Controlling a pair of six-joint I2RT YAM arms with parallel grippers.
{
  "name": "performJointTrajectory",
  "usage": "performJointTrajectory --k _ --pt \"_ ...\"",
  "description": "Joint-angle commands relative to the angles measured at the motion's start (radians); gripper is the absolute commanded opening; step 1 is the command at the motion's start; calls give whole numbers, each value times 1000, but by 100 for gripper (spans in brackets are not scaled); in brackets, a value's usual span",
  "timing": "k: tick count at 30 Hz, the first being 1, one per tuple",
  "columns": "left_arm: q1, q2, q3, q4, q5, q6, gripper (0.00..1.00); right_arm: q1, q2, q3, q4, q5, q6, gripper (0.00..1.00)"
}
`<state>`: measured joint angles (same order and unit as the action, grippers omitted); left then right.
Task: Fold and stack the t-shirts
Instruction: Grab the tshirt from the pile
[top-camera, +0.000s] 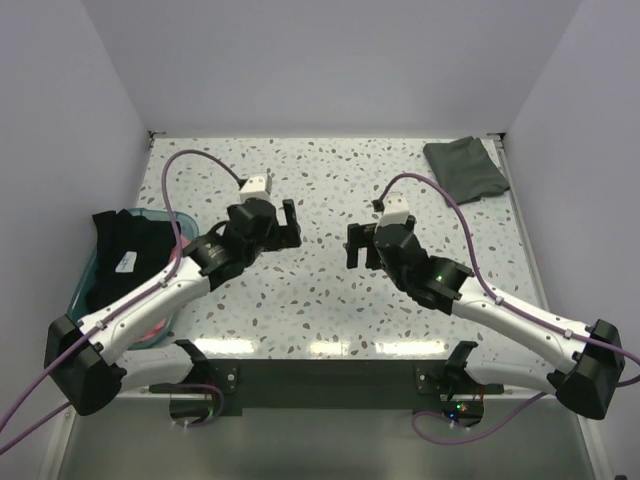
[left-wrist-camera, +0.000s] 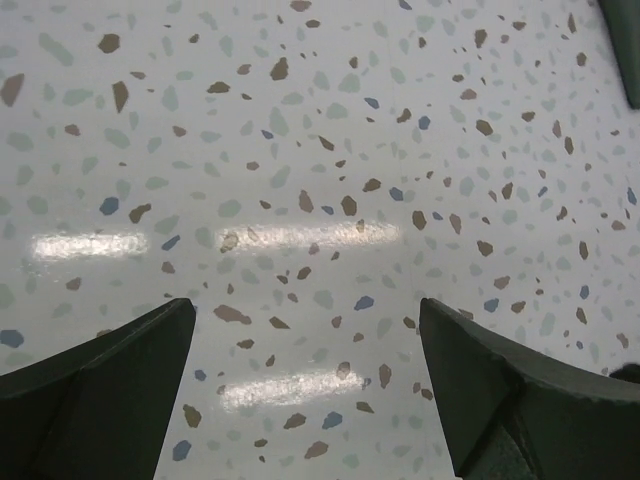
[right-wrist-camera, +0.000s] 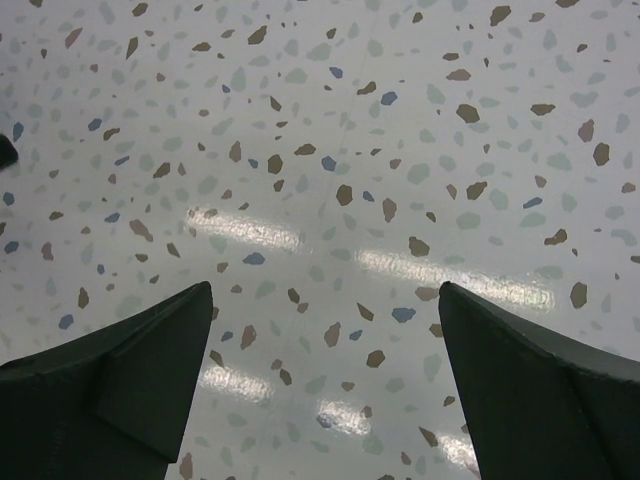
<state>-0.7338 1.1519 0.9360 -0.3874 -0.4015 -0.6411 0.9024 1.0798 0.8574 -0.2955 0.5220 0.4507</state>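
Both arms reach inward from the lower corners of the overhead view, and their heads face each other across the middle of the speckled table (top-camera: 320, 170). The left gripper (top-camera: 291, 222) sits just left of centre with its jaws spread wide. In its wrist view only bare tabletop shows between the two dark fingers (left-wrist-camera: 100, 400). The right gripper (top-camera: 352, 245), just right of centre, is likewise spread wide and holds nothing. Its fingers (right-wrist-camera: 540, 390) frame only speckled surface.

The black t-shirt (top-camera: 125, 240) lies bunched in the teal tub (top-camera: 152, 214) at the left edge of the frame, with its small white label (top-camera: 127, 262) facing up. The dark grey-green t-shirt (top-camera: 465, 165) lies folded flat in the table's upper right corner, well apart from both grippers. A sliver of it shows at the upper right of the left wrist view.
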Motion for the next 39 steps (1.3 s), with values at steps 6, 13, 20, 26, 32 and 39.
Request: performJointTrajectory --k 6,13,20,26,32,39 --pt "439 20 218 -402 -144 -94 100 -2 23 20 -10 -76 -12 99" --pt "838 -61 110 -355 -117 -72 100 0 40 6 35 -112 -9 99" --pt "927 119 103 -228 -80 -110 96 0 75 17 30 -143 -15 99" --pt "948 221 55 -170 -43 -150 84 -2 54 3 32 -142 -17 99" --pt "991 224 -9 -128 -20 -134 51 -2 29 -14 38 -149 -21 99" --pt "1004 59 49 -169 -26 -55 0 0 12 17 6 -155 -38 99"
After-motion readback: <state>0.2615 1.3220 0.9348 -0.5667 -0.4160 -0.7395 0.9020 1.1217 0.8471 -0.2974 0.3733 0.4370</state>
